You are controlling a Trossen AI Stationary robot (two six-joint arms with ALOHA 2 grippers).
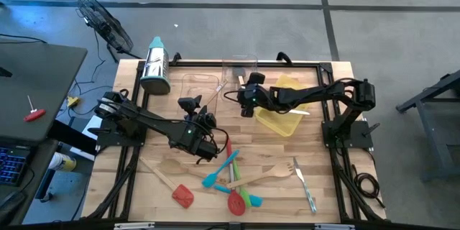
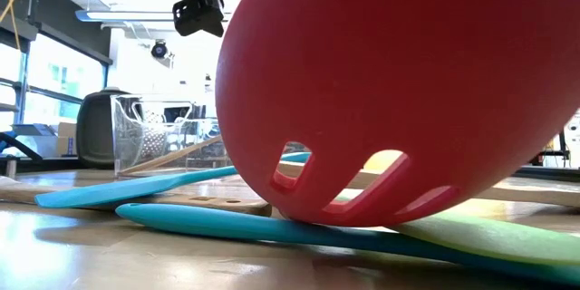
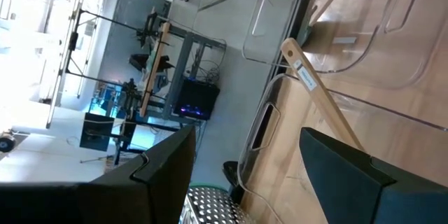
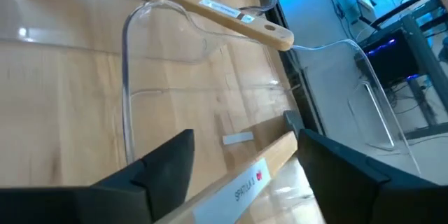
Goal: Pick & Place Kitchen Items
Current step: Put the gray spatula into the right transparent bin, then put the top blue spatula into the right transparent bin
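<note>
The right gripper [image 1: 246, 95] is hovering over the clear plastic trays [image 1: 201, 86] at the table's far side, its fingers apart with a pale wooden utensil handle bearing a label [image 4: 245, 182] lying between them, probably being delivered there. A second wooden handle [image 4: 210, 10] is already leaning across a tray rim. The left gripper [image 1: 207, 151], fingers spread and empty, is held high and still, pointing toward the clear trays and the leaning wooden handle, likely choosing the next pick.
</note>
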